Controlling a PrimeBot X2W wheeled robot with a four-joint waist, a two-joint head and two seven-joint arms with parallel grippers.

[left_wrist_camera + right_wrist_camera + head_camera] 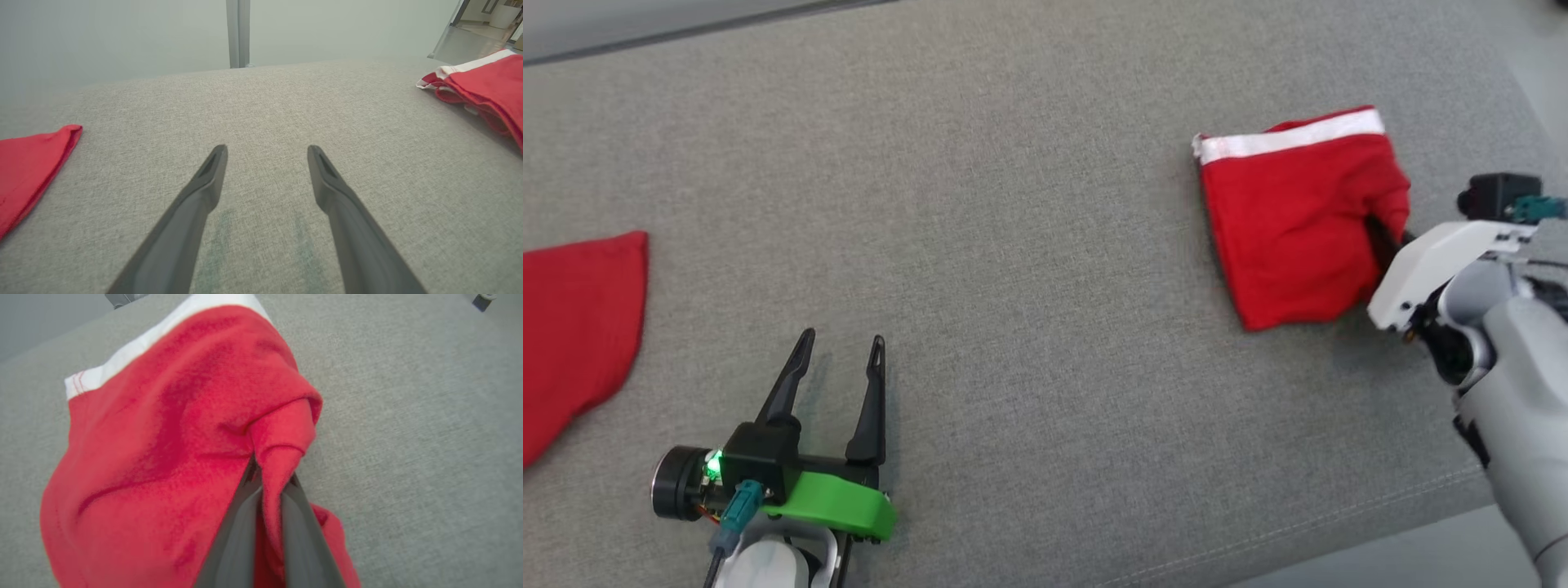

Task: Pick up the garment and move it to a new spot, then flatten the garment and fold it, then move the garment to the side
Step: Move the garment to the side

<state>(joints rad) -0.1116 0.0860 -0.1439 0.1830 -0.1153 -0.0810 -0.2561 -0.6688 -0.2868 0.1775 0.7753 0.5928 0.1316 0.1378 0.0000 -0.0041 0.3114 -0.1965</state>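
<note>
Right wrist view is showing my right gripper [267, 486] pressing its two fingers together on a small pinch of the red garment [163, 449], which is lying folded near the right edge of the grey padded surface [1029, 245], while my left gripper [843, 339] is hovering with fingers wide apart, holding nothing, near the front edge. I am fearing that I am gripping only the upper layer, so in lifting the fold could be opening or the thin pinch sliding out. A pull toward the right could also be dragging it over that edge.
</note>
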